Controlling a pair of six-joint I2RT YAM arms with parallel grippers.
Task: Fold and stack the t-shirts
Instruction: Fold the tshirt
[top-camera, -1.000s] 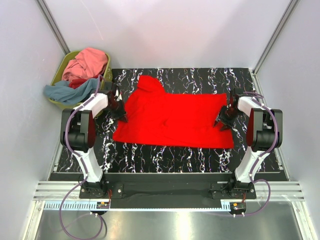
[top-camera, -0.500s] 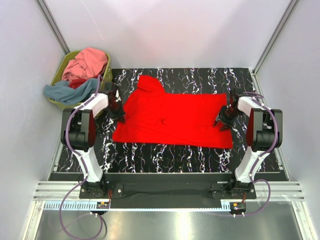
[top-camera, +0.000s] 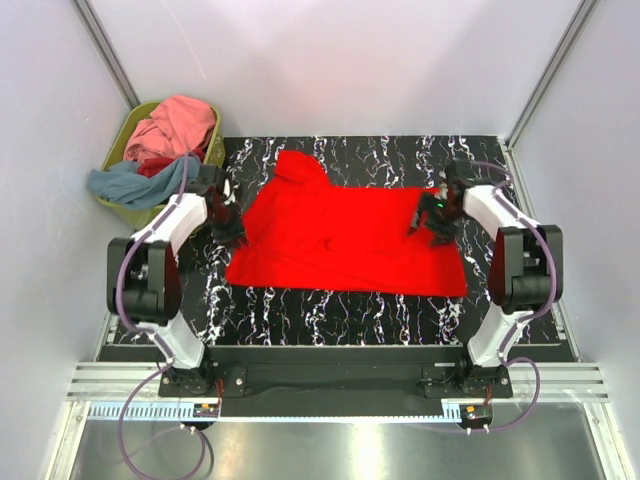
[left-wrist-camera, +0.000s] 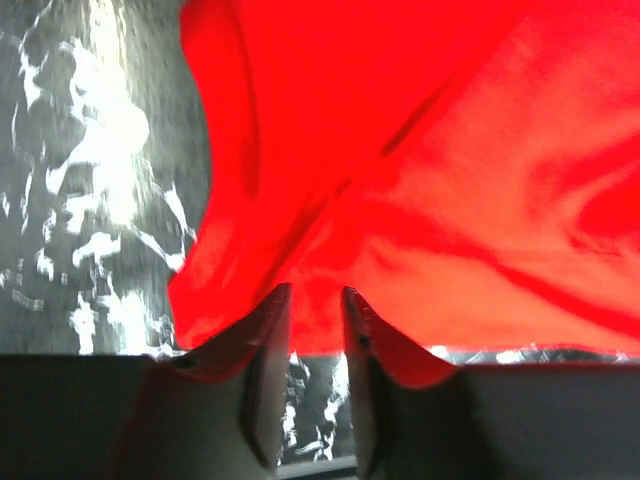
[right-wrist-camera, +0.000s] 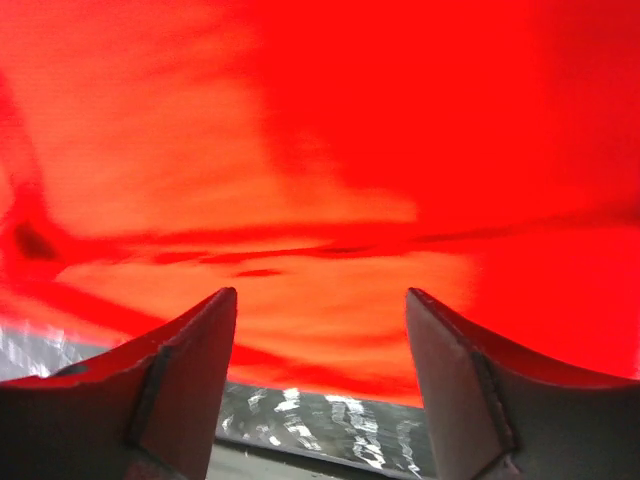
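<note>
A red shirt (top-camera: 345, 240) lies spread on the counter (top-camera: 330, 315), folding barely begun, left fingers (left-wrist-camera: 262, 340) narrowly parted at its edge, right fingers (right-wrist-camera: 190, 350) wide above it, more shirts (top-camera: 175, 125) waiting in the basket (top-camera: 214, 148), none stacked.

The red t-shirt (top-camera: 345, 235) blankets the middle of the bench (top-camera: 340, 310), leaving bare marbled strips along the near edge, the far edge and both sides. The left arm (top-camera: 170, 225) leans in at the shirt's left edge, its jaws slightly apart right at the hem. The right arm (top-camera: 495, 205) reaches over the shirt's right end, jaws spread wide above the cloth. Between them the shirt's middle lies open from above. The olive basket (top-camera: 120, 145), heaped with shirts (top-camera: 170, 130), crowds the far-left corner just beside the left arm. The walls (top-camera: 590, 200) hem in both sides.
</note>
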